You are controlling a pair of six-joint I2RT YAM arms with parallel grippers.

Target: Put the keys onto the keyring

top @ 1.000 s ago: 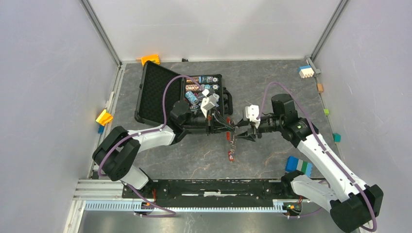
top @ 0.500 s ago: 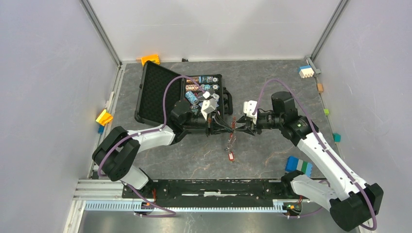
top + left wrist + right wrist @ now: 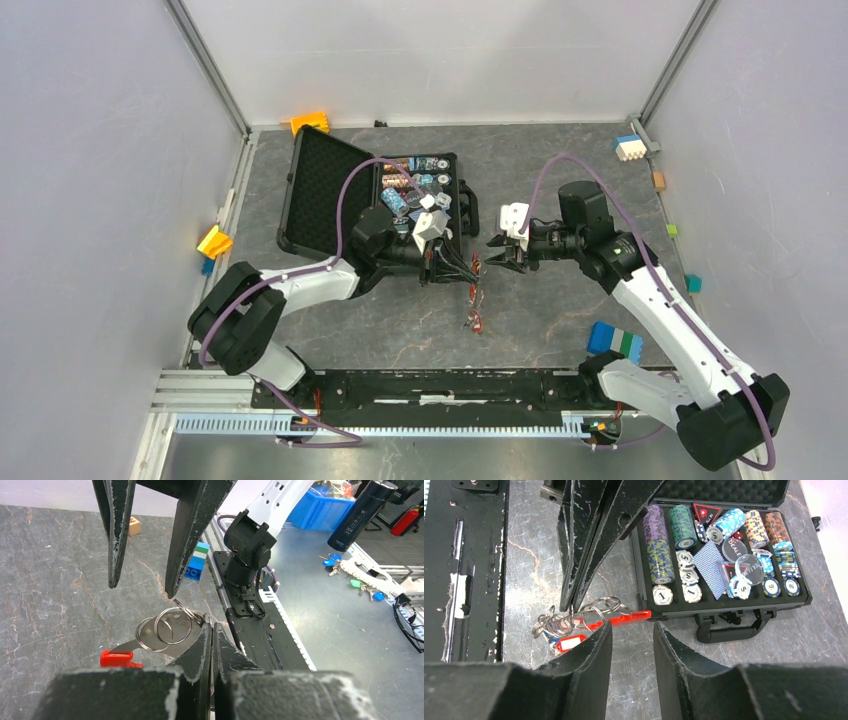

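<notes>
My left gripper (image 3: 468,268) is shut on the keyring's silvery rings (image 3: 170,626) and holds them above the table. A silvery blade with a red plastic end (image 3: 117,658) lies through those rings; in the right wrist view it shows as a narrow red bar (image 3: 626,617). Below hang more rings (image 3: 549,624), a bit of blue (image 3: 552,639) and a red tag with a white window (image 3: 569,642), also seen in the top view (image 3: 475,322). My right gripper (image 3: 496,254) is open and empty, just right of the rings and apart from them.
An open black case (image 3: 320,190) with poker chips (image 3: 724,535) lies behind the left gripper. A blue and green block (image 3: 615,342) sits front right. Small blocks lie at the edges: orange (image 3: 310,122), yellow (image 3: 214,241), white and blue (image 3: 629,148). The black base rail (image 3: 440,385) runs along the front.
My right gripper was already a little apart from the left gripper; it has moved slightly toward the back. The left gripper has shifted slightly toward the front with the keyring still held.
</notes>
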